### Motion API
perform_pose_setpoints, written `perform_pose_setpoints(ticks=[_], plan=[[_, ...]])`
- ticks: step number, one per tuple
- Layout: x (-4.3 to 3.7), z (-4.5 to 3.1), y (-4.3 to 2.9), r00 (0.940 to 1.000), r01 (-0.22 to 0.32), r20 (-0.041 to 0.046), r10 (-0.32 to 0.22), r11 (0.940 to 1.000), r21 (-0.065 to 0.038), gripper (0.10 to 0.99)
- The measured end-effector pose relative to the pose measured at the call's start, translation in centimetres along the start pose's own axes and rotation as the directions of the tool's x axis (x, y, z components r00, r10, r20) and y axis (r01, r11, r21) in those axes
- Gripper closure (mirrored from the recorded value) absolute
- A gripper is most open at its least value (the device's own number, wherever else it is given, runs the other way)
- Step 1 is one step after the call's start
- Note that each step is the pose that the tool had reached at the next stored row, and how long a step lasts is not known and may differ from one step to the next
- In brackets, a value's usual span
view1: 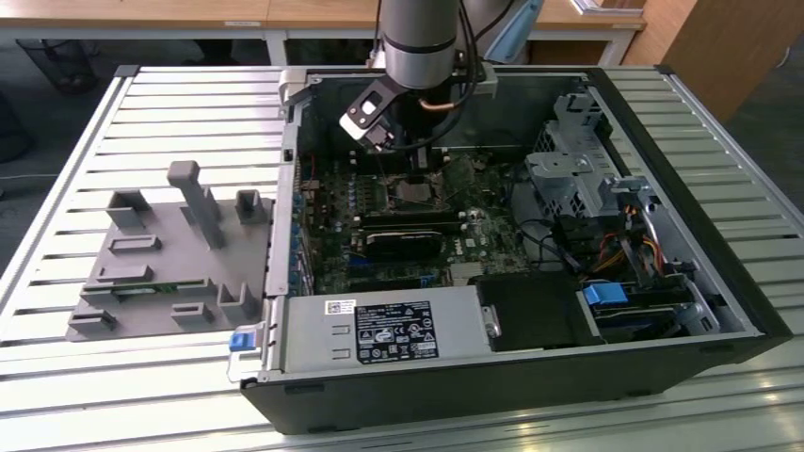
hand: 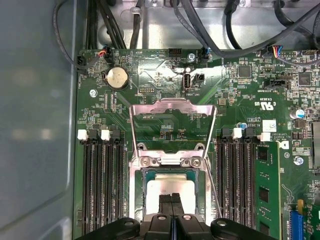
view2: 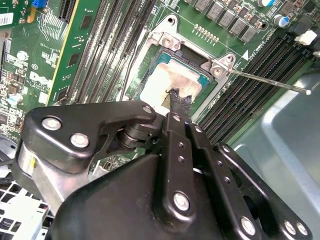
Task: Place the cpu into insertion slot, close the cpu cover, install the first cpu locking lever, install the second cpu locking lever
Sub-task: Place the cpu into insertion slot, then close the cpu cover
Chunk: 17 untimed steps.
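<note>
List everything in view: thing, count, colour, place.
table: one, pale slatted metal, under everything
fixture: one, grey, exterior view's left
computer case: one, black, open, on table
power supply: one, silver, beside motherboard
motherboard: one, green, inside case
memory slots: two banks, black, flanking insertion slot
insertion slot: one, metal-rimmed, mid-board
cpu: one, silver-grey, seated in slot
cpu cover: one, silver-grey, seemingly raised open
locking levers: two, silver rods, one on each side of slot
arm: one, grey, above case
hand: one, black, closed, above cpu
</note>
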<state>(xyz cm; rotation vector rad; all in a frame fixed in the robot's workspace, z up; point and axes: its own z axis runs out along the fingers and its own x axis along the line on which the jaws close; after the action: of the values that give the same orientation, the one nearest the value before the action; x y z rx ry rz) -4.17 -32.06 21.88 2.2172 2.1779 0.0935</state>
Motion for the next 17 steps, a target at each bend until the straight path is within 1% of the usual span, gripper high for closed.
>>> perform_pose_setpoints(ticks=[17], plan=[[0.01, -0.45, 0.03, 1.0000, 0.000, 0.0000, 0.000, 1.0000, 0.000, 0.965]])
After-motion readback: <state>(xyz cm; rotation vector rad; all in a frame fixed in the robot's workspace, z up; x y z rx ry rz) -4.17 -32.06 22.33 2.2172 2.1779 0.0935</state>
